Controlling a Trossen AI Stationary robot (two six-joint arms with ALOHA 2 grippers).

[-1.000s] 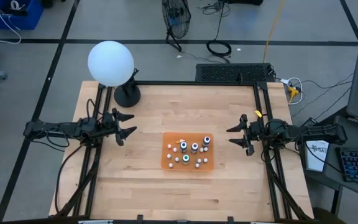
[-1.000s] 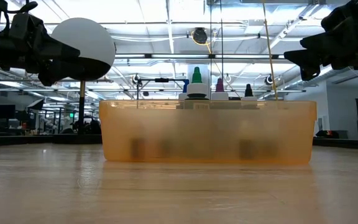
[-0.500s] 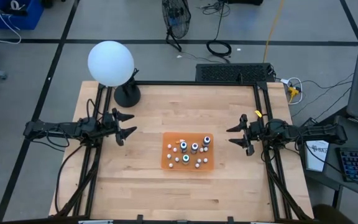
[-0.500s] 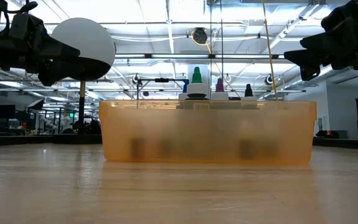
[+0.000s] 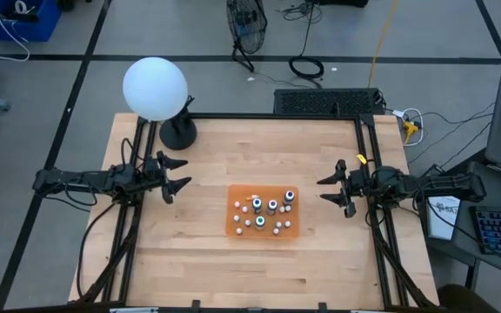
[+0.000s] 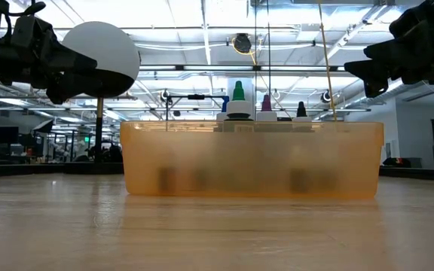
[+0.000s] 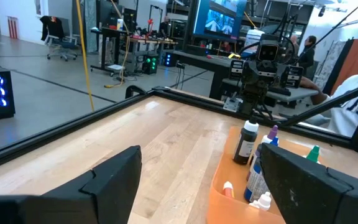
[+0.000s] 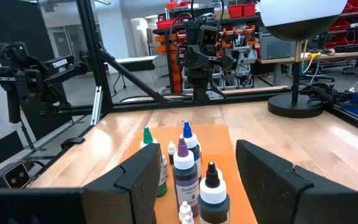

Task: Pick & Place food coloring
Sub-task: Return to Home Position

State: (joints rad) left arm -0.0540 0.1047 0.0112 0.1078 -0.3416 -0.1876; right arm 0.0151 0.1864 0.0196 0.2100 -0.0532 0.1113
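Several food coloring bottles (image 5: 263,213) with white caps stand upright in a shallow orange tray (image 5: 233,228) at the table's middle. Their tips show above the tray wall (image 6: 251,162) in the low view. My left gripper (image 5: 181,174) hovers open above the table's left side, level and pointing at the tray. My right gripper (image 5: 324,189) hovers open above the right side, facing the tray. Both wrist views show the bottles (image 7: 253,155) (image 8: 185,168) ahead of the open fingers, with nothing between them.
A big white globe (image 5: 155,87) on a black base (image 5: 177,133) stands at the table's far left corner. Black frame rails (image 5: 368,148) run along the left, right and far edges. Bare wood lies all around the tray.
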